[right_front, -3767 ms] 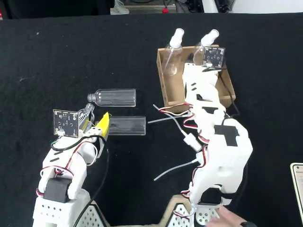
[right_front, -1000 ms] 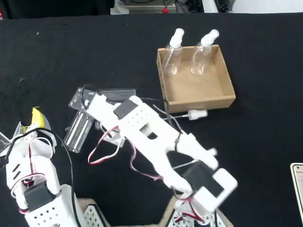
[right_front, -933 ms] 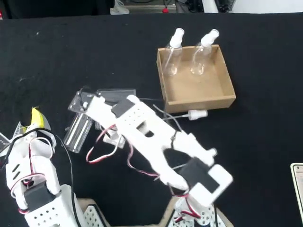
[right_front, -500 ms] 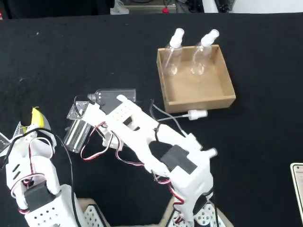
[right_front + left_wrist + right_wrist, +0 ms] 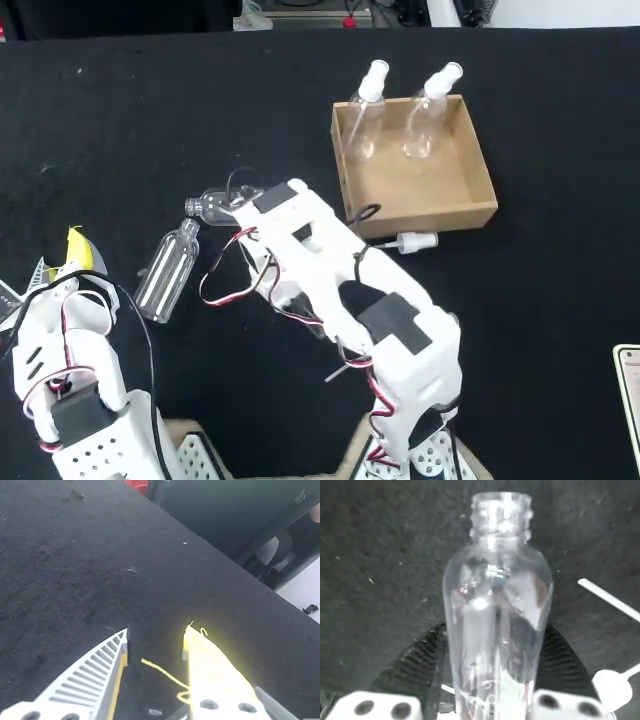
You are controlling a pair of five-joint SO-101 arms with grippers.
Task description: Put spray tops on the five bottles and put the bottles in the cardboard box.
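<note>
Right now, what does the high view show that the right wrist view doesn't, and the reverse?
High view adds the cardboard box, two capped bottles in it, a loose spray top beside it and two uncapped bottles lying nearby. Right wrist view adds how the right gripper sits open on both sides. Only the right wrist view shows the bottle between its jaws, uncapped.

1. Cardboard box (image 5: 420, 218) sits upper right of centre on the bench (image 5: 560, 300).
2. Two topped bottles (image 5: 364, 120) (image 5: 424, 115) lean inside on its far wall.
3. Spray top (image 5: 415, 241) lies just below the box.
4. First loose bottle (image 5: 212, 206) lies left of the box, clear of the right claw's (image 5: 494, 630) jaws.
5. Second loose bottle (image 5: 165, 277) lies tilted, just below-left of it.
6. Left claw (image 5: 58, 262) is at far left, apart.
</note>
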